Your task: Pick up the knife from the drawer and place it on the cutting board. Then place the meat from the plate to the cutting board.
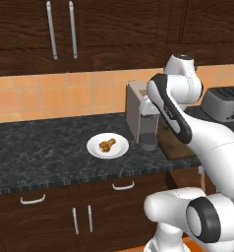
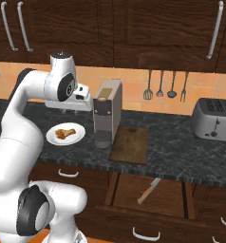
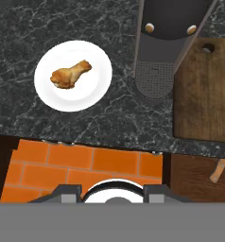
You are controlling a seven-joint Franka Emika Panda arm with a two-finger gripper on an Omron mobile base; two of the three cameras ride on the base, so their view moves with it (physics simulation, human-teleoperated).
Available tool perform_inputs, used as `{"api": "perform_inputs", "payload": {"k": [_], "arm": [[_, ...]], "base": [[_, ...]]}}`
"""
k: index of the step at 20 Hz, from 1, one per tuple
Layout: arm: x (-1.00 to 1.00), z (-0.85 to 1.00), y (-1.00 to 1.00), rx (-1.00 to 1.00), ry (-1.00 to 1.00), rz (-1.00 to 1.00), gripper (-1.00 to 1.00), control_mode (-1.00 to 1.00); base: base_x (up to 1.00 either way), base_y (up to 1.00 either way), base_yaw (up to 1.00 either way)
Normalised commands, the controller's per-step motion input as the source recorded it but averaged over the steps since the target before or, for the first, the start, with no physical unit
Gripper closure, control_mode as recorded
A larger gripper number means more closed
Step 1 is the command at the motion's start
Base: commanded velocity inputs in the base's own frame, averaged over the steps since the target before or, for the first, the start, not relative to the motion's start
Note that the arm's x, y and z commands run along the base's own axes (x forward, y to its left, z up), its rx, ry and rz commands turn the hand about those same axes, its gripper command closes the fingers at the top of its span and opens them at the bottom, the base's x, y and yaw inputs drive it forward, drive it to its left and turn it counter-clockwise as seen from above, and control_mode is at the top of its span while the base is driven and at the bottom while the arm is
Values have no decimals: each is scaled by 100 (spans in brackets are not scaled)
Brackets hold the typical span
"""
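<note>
We judged knife (image 2: pixel 148 190) pickup pending: lay in open drawer (image 2: pixel 148 201), board (image 2: pixel 130 144) bare. Tool state indeterminate; next, descent to drawer.

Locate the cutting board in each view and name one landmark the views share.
Left base view: cutting board, right of centre, partly behind the arm.
Right base view: centre, on the counter.
Hand view: right edge.
Shared landmark: the coffee machine beside the board.
</note>
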Motion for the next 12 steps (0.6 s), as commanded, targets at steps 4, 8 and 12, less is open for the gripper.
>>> {"api": "perform_inputs", "payload": {"k": [4,8,12], "arm": [[-9,-2,-11,0,0,0,-100,-100],[-19,-11,-43,2,0,-3,-100,-100],[-31,-50,-45,0,-9,-11,-100,-100]], "base": [[0,0,0],[0,0,0],[0,0,0]]}}
